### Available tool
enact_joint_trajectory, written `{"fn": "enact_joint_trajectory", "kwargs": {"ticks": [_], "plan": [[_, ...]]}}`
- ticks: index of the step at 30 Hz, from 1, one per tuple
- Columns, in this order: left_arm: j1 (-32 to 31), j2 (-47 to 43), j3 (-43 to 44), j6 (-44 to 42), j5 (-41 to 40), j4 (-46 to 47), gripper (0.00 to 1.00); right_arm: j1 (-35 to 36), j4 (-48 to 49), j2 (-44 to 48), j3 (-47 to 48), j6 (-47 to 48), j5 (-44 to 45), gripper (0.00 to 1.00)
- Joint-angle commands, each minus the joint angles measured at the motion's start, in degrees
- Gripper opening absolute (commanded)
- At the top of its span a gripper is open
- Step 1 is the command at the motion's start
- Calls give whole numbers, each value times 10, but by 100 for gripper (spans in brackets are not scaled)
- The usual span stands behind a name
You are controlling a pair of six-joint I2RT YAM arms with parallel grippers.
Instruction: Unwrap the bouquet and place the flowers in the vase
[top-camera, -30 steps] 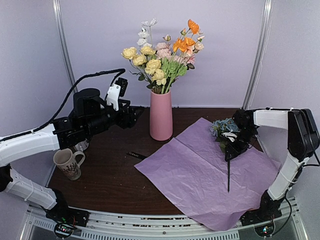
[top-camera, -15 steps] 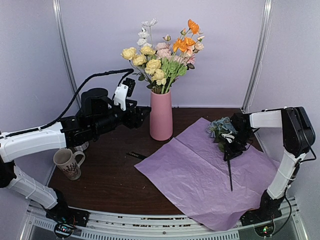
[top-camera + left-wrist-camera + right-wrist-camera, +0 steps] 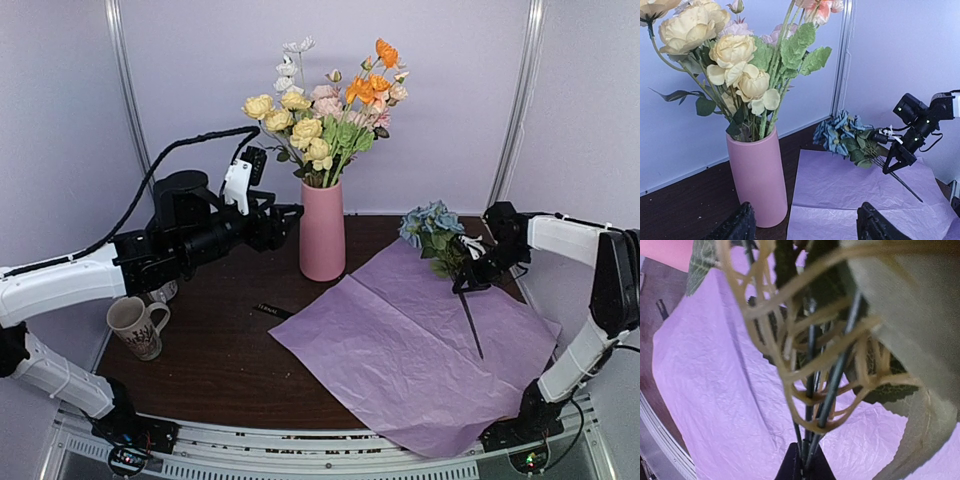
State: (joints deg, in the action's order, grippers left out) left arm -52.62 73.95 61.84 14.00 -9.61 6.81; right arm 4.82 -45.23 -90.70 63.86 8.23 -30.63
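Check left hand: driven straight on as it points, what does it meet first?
Probably the pink vase: the open left hand points at its side. In the wrist view the vase sits left of centre, so it may only graze.

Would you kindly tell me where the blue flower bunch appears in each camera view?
Top external: blue flower bunch, right of centre, mid-height.
Left wrist: right of centre, mid-height.
Right wrist: only its stems, centre; blooms not in view.
Shared landmark: the purple paper, in all three.
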Motion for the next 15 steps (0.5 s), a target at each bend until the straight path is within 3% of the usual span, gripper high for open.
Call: {"fn": "enact_joint_trajectory", "kwargs": {"ticks": [1, 9, 15], "plan": [[-10, 7, -12, 19, 32, 65, 71, -8, 7, 104, -5, 17, -67, 0], [-56, 109, 50, 43, 154, 166, 73, -6, 77, 280, -43, 28, -225, 0], [-91, 190, 103, 72, 226, 234, 72, 29, 111, 336, -46, 36, -295, 0]]}}
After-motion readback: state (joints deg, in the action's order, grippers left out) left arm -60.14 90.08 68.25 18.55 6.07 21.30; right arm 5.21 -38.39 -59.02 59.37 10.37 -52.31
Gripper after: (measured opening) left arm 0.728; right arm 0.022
